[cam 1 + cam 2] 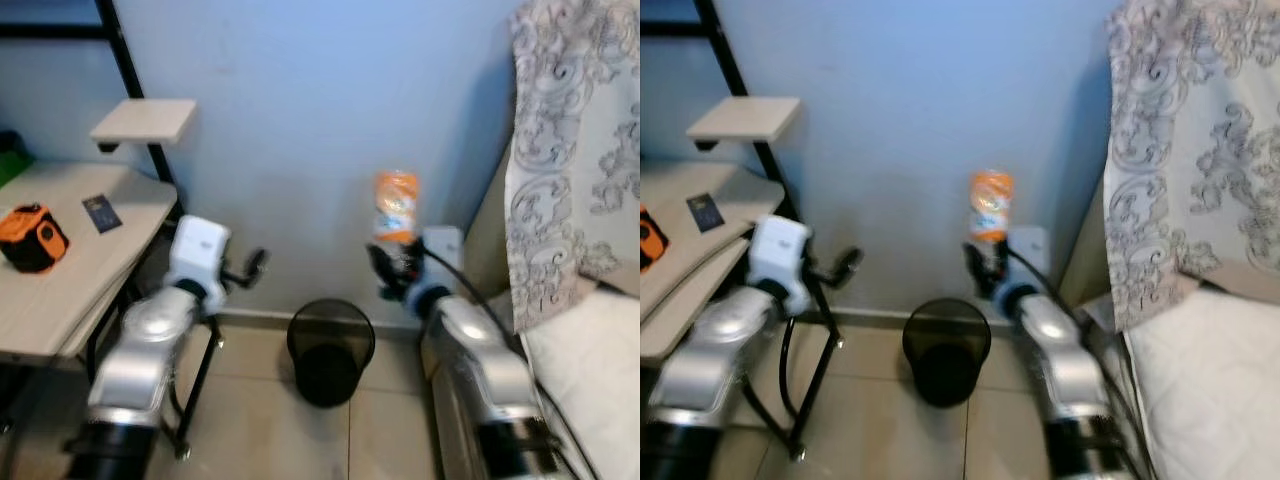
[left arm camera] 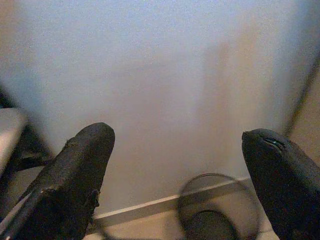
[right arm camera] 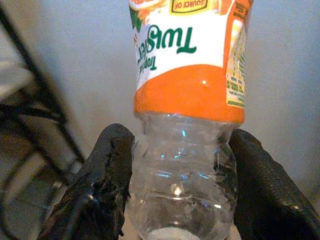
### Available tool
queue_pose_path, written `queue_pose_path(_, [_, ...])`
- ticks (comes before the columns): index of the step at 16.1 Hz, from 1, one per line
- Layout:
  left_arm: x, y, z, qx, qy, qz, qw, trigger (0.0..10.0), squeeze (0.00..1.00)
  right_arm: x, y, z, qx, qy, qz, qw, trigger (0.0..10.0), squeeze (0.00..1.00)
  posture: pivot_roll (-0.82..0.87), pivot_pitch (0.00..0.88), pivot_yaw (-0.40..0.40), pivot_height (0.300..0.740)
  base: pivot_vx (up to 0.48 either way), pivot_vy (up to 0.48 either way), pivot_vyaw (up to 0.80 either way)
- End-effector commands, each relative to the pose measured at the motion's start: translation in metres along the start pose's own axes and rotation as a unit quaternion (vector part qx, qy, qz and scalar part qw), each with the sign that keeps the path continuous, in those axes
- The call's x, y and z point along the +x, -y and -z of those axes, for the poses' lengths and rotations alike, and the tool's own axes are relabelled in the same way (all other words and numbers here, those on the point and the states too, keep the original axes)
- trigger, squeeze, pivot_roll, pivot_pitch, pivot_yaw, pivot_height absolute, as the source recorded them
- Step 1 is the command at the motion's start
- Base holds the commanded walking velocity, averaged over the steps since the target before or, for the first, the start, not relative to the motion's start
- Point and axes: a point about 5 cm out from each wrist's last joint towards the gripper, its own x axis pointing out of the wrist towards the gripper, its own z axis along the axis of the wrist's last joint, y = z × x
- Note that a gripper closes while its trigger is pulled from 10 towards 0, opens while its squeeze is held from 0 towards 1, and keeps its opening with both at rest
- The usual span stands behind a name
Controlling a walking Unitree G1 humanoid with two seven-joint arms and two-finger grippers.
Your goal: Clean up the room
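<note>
My right gripper (image 1: 393, 268) is shut on an empty clear plastic bottle (image 1: 396, 210) with an orange and white label, held upside down in front of the blue wall. In the right wrist view the two black fingers (image 3: 107, 185) press the bottle (image 3: 182, 125) at its clear lower part. A black mesh waste bin (image 1: 330, 350) stands on the tiled floor against the wall, below and to the left of the bottle. My left gripper (image 1: 248, 268) is raised left of the bin, open and holding nothing; its wrist view looks past its fingers (image 2: 80, 175) at the bin (image 2: 217, 210).
A light wooden desk (image 1: 70, 290) on a black frame stands at the left, with an orange and black device (image 1: 32, 237) and a dark card (image 1: 101, 213) on it. A small shelf (image 1: 145, 122) hangs above. A patterned curtain (image 1: 575, 150) and white bedding (image 1: 595, 370) are at the right.
</note>
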Motion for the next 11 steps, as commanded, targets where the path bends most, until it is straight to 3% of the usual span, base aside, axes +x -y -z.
queue_pose_path(1, [-0.0011,-0.0060,-0.0047,0.006,0.004,-0.008,1.000,10.0,0.00,0.0024,-0.0041,-0.0052,0.000,0.007,-0.004,1.000,10.0,0.00,-0.01,0.000,0.006,0.740,0.330,0.000,0.00])
queue_pose_path(9, [-0.0008,-0.0057,-0.0038,0.006,0.004,-0.007,1.000,10.0,0.00,0.0032,-0.0037,-0.0046,-0.003,0.002,-0.002,1.000,10.0,0.00,-0.02,0.000,0.007,0.740,0.333,0.000,0.00])
queue_pose_path(11, [-0.0021,-0.0052,-0.0032,0.007,0.004,-0.006,1.000,10.0,0.00,0.0022,-0.0026,-0.0037,0.001,-0.001,-0.005,1.000,10.0,0.00,-0.01,0.000,0.001,0.740,0.332,0.000,-0.80])
